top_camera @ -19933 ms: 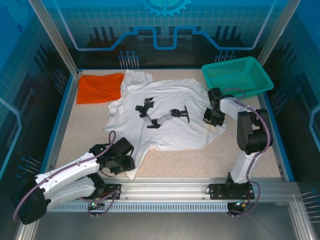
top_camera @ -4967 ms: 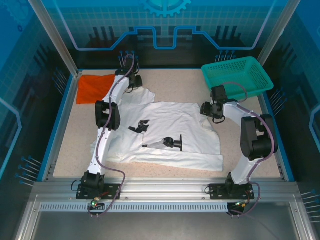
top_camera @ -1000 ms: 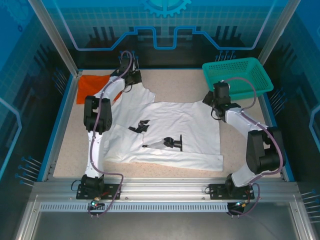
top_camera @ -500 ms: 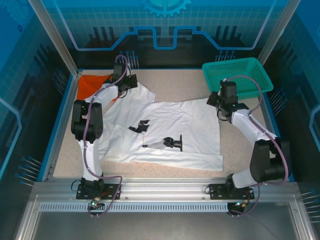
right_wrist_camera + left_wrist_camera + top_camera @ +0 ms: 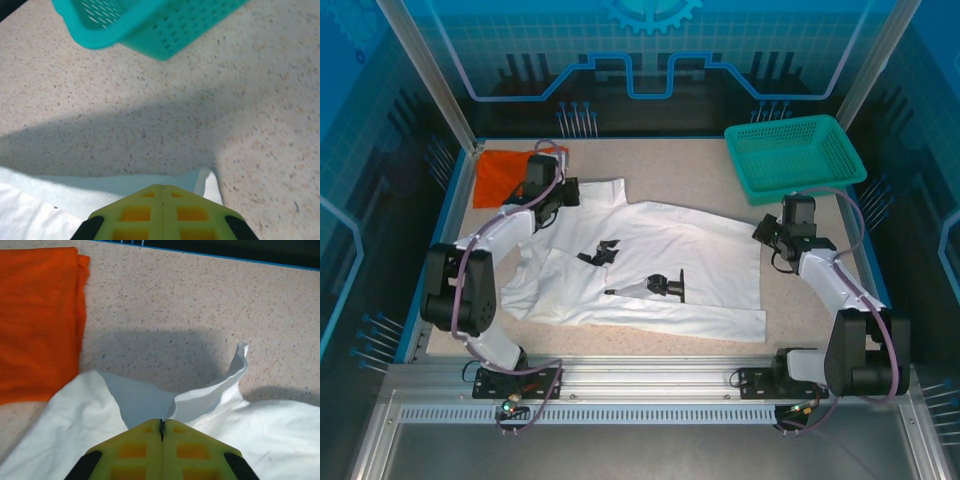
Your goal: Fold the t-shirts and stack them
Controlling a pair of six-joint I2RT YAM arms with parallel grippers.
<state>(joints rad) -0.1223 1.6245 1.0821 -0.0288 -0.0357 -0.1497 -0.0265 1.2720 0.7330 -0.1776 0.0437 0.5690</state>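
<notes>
The white t-shirt (image 5: 660, 255) with its black print (image 5: 655, 286) lies spread over the middle of the table, its lower part folded up. My left gripper (image 5: 563, 191) is shut on the shirt's far-left edge; in the left wrist view the white t-shirt (image 5: 210, 400) rises in a fold at the closed left gripper (image 5: 162, 423). My right gripper (image 5: 767, 236) is shut on the shirt's far-right corner, where the white t-shirt (image 5: 100, 187) runs under the closed right gripper (image 5: 162, 188). The orange-red t-shirt (image 5: 502, 173) lies folded at the far left, also seen as the orange-red t-shirt (image 5: 37, 320).
A teal mesh basket (image 5: 796, 154) stands at the far right corner, close beyond my right gripper; its wall is the teal basket (image 5: 150, 22) in the right wrist view. Blue rails edge the speckled table (image 5: 680, 165).
The left gripper has moved from the near side to the far side and shut, and both grippers now hold the white shirt's far edge. The left one has come to the far-left corner; the right one has come away from the basket.
</notes>
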